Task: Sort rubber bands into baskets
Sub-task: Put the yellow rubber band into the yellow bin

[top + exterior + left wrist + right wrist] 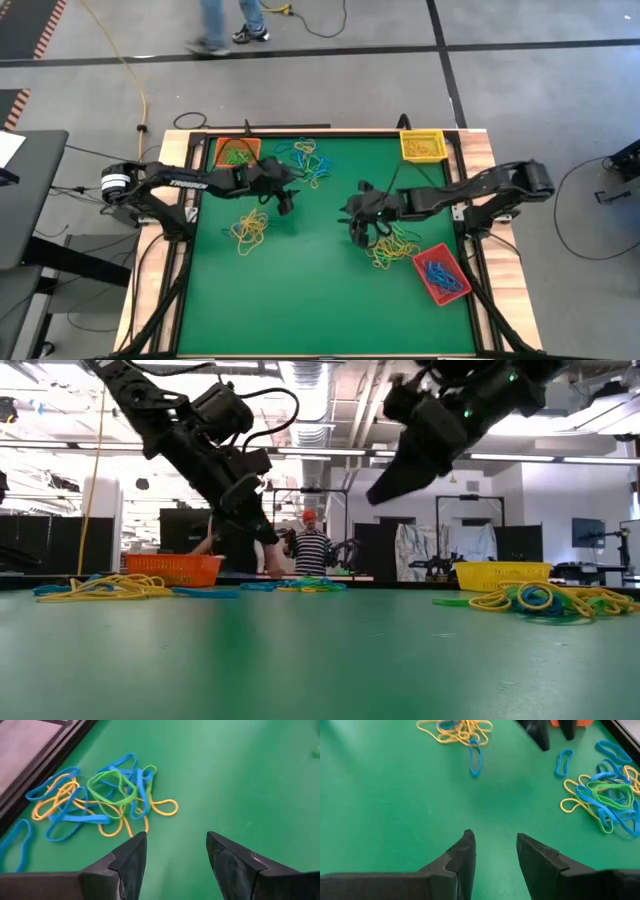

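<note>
- We see left gripper (285, 203) open, empty; mixed bands (312, 160) at its 1 o'clock.
- Right gripper (360, 233) open, empty; yellow band pile (392, 250) at its 4 o'clock.

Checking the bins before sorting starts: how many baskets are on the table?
3: the orange basket at the far left corner, the yellow basket at the far right corner, the red basket near the right edge.

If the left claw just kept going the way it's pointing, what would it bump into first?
Most likely the tangled pile of blue, yellow and green rubber bands lying on the green table just ahead of the open left gripper, though it sits slightly off to one side.
</note>
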